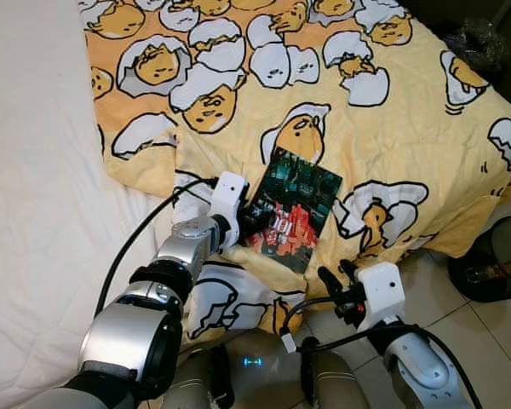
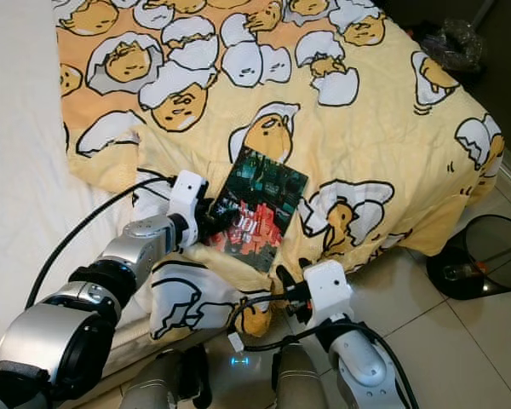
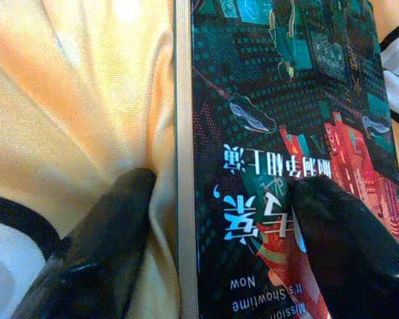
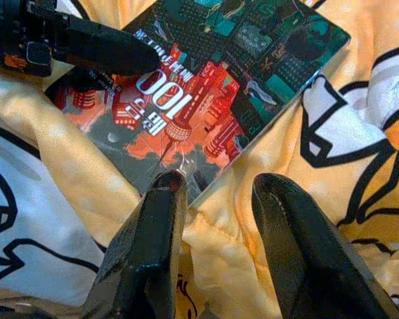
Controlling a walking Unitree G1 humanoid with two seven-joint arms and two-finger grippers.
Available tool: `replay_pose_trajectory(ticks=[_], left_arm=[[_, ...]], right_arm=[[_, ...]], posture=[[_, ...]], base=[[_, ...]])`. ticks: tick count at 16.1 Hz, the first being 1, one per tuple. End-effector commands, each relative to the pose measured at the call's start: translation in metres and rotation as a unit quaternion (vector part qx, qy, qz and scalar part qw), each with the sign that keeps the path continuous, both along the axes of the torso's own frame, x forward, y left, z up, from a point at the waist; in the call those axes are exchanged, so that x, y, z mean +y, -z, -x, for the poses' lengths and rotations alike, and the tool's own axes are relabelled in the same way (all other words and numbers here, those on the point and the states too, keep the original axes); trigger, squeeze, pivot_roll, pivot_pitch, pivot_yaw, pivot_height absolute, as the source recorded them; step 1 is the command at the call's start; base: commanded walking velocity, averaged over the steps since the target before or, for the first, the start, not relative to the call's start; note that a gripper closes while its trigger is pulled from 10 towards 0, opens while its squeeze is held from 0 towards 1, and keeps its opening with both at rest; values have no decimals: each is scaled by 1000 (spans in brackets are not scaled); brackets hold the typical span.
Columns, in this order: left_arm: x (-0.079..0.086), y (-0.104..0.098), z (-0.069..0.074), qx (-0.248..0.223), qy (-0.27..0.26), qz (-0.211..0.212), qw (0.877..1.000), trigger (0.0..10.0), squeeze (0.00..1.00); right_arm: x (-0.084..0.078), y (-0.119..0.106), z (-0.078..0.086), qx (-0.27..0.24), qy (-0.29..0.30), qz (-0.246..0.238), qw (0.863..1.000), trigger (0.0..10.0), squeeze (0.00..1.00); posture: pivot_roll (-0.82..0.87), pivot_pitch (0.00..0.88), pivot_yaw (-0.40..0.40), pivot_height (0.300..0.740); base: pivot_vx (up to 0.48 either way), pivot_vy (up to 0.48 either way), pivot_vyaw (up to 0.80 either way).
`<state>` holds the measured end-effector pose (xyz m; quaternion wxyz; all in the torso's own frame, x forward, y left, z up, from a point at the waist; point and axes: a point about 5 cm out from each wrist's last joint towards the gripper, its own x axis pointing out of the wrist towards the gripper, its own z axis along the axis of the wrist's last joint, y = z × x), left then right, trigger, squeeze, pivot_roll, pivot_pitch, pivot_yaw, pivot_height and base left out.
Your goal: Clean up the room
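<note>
Straddling glossy rectangular book [image 1: 294,209] edge, left hand [image 1: 257,220], right hand [image 1: 336,277] parted, empty.

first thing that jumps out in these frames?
A dark teal-and-red book lies on the yellow egg-print blanket near the bed's edge. The left end effector straddles the book's edge, one finger on the cover, one on the blanket. The right end effector hovers open by its corner.
</note>
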<state>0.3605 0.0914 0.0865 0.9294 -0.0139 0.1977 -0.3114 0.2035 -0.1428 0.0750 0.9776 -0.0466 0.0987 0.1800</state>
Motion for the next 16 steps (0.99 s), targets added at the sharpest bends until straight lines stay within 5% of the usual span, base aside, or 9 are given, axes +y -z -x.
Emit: replay_pose_trajectory(ticks=[1,9,16], left_arm=[[-7,12,10,32,25,20,999,0,0],[-19,30,25,76,55,26,995,0,0],[-10,-11,0,45,2,184,982,0,0]], right_arm=[[0,5,4,12,-2,2,1000,10000,0],[2,5,3,11,-6,2,1000,10000,0],[1,5,3,13,-2,3,1000,10000,0]], posture=[[-277,220,58,723],[-278,234,57,723],[-271,244,60,723]], base=[[0,0,0],[0,0,0],[0,0,0]])
